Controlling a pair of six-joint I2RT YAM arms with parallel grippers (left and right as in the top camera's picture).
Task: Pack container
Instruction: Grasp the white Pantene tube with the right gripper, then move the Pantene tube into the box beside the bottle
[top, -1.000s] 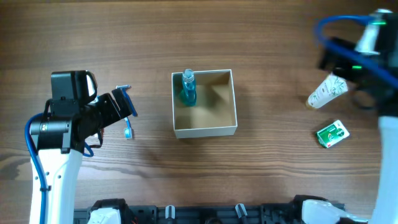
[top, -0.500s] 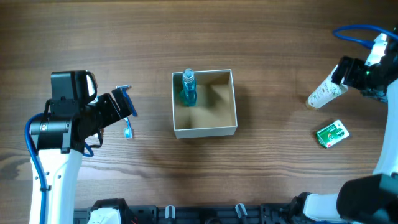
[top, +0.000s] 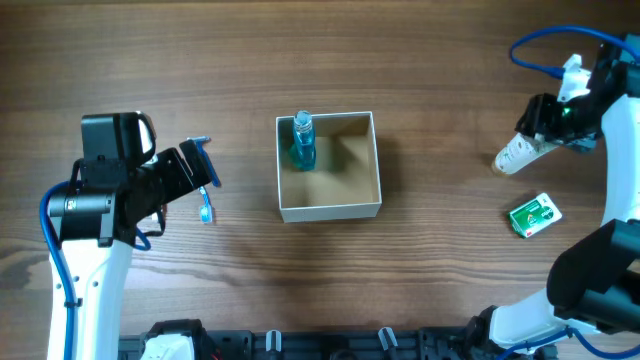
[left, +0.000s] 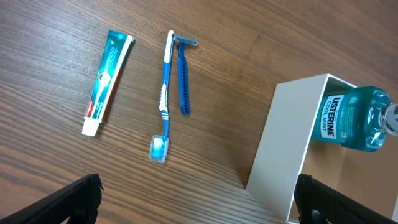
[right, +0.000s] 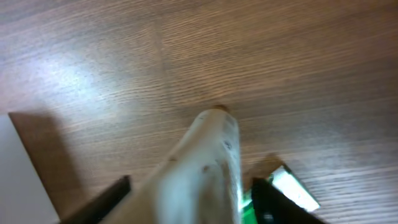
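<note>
Fingers (right: 102, 200) of the right pincer (right: 191, 183) stand on either side of a white tube (right: 211, 149), close against its flanks. The wrist view is blurred, so I cannot tell whether they are pressing on it. The tube stands upright with its capped tip on the wooden surface (top: 430, 60), well to the right of the container (top: 329, 207). A green-and-white packet (top: 535, 215) lies near the tube, on the robot's side of it and also well to the right of the container.

The left pincer (left: 198, 186) hangs spread wide with nothing between its 2 fingers, to the left of the container. Below it, 3 items lie flat on the surface, also left of the container: a toothpaste tube (left: 107, 84), a toothbrush (left: 163, 99) and a blue razor (left: 183, 74). The last 2 lie side by side, almost touching.

The container sits upright near the middle of the surface, open side up. 1 blue mouthwash bottle (top: 302, 142) stands in its far left corner.
</note>
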